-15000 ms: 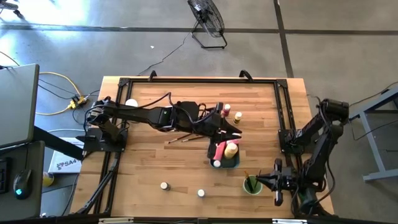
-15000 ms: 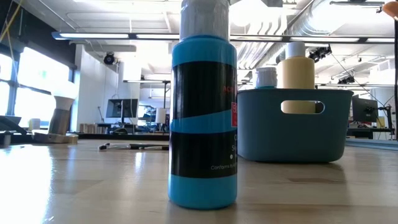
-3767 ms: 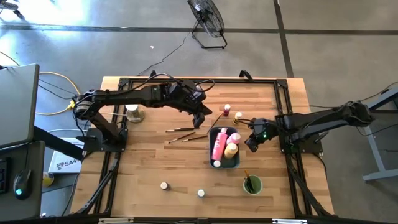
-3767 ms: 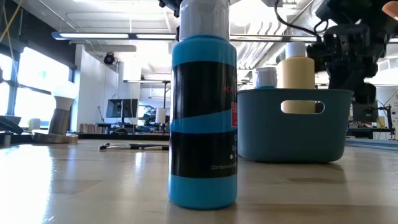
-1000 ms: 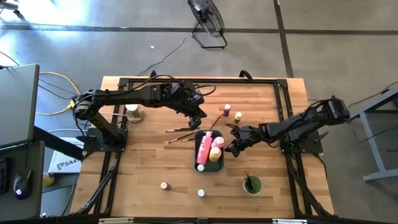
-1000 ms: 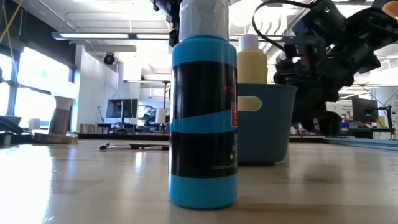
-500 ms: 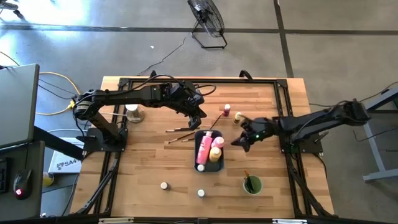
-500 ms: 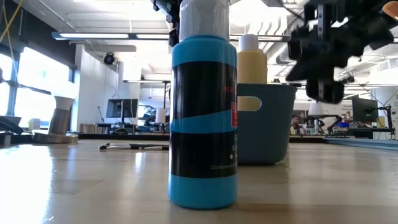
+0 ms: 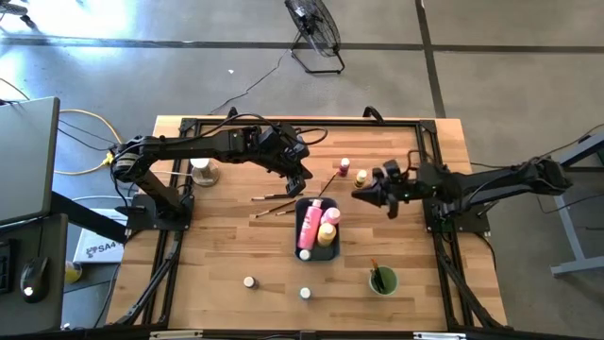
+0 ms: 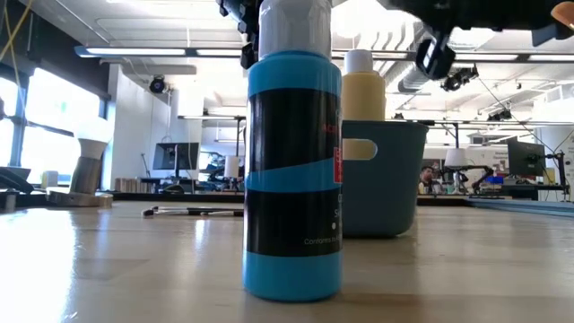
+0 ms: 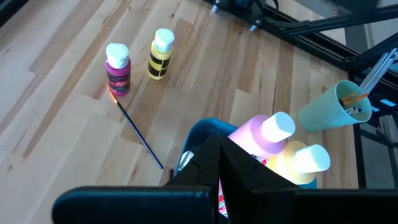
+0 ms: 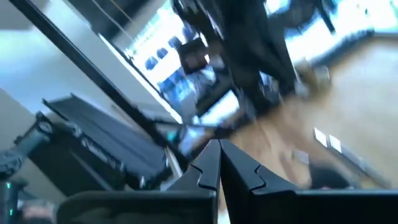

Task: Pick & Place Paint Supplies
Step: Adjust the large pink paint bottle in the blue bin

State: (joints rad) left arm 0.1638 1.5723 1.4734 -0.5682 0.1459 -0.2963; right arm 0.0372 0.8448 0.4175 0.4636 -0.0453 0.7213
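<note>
On the wooden surface (image 9: 226, 255) sits a blue-grey tray (image 9: 327, 251) holding pink (image 9: 308, 225) and yellow bottles (image 9: 327, 227). The left end effector (image 9: 300, 182) hovers above it, fingers together. The right end effector (image 9: 360, 195), also closed and empty, hangs beside the tray.

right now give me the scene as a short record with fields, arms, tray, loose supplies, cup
left arm: reaches over the table's middle, gripper shut and empty, just behind the tray
right arm: gripper shut and empty, above the table to the right of the tray
tray: holds two pink bottles, a yellow bottle and another white-capped bottle
loose bottles: small pink bottle and small yellow bottle standing behind the tray
brushes: lying on the wood left of the tray
small jars: two near the front edge
green cup: front right
</note>
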